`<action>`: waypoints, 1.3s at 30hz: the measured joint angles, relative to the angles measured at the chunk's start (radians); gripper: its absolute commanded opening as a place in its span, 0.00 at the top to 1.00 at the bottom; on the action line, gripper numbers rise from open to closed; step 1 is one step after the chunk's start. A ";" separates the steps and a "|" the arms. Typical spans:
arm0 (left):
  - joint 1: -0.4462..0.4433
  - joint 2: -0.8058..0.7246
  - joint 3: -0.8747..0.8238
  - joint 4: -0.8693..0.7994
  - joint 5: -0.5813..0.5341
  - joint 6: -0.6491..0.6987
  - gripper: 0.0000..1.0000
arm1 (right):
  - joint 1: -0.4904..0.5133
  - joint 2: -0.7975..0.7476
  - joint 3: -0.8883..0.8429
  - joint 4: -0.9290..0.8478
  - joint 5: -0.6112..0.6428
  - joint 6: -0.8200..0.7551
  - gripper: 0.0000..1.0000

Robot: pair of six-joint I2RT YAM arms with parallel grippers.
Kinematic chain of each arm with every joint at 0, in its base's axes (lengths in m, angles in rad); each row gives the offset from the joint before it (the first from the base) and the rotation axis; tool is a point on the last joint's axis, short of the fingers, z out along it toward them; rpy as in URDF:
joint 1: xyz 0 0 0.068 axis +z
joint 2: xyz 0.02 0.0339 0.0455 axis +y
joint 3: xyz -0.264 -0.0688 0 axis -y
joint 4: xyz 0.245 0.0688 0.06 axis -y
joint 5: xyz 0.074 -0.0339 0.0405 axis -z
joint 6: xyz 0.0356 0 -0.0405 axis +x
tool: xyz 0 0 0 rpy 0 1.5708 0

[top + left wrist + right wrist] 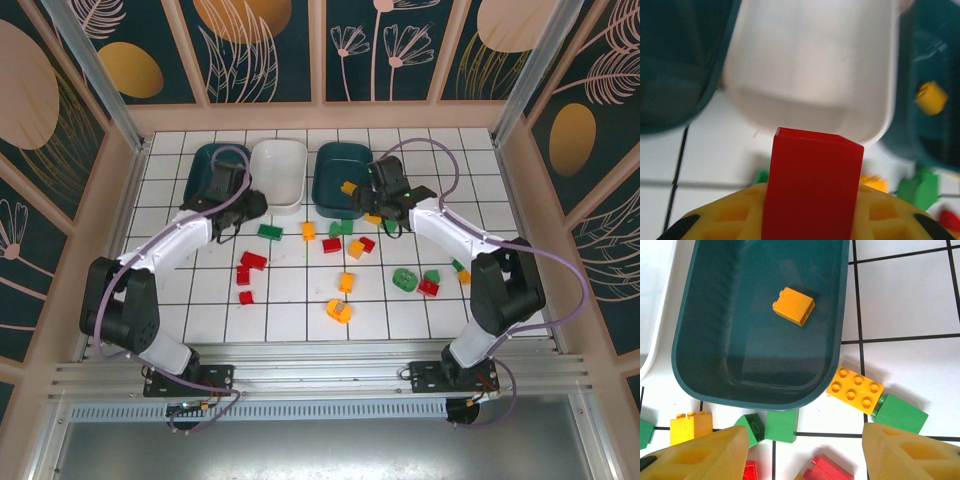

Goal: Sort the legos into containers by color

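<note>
Gripping red brick point(812, 185), left gripper point(250, 207) poised near white tub point(810, 65).

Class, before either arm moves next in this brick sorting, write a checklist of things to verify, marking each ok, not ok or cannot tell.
1. Left gripper shut on red plastic brick: ok.
2. White plastic tub ahead of it bare inside: ok.
3. Right gripper open: ok.
4. Right dark teal plastic tub holds a yellow-orange brick, no other colour seen: ok.
5. Left dark teal plastic tub contents: cannot tell, partly hidden by the left arm.
</note>
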 measured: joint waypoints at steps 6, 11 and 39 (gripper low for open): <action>0.001 0.236 0.274 -0.004 0.045 0.015 0.69 | -0.009 -0.055 -0.101 0.005 0.001 0.005 0.37; 0.001 0.361 0.367 -0.058 0.049 0.046 0.36 | -0.010 -0.117 -0.140 -0.011 0.016 0.016 0.33; -0.113 0.259 0.027 -0.088 -0.084 0.196 0.06 | -0.044 -0.165 -0.182 0.019 0.053 0.019 0.31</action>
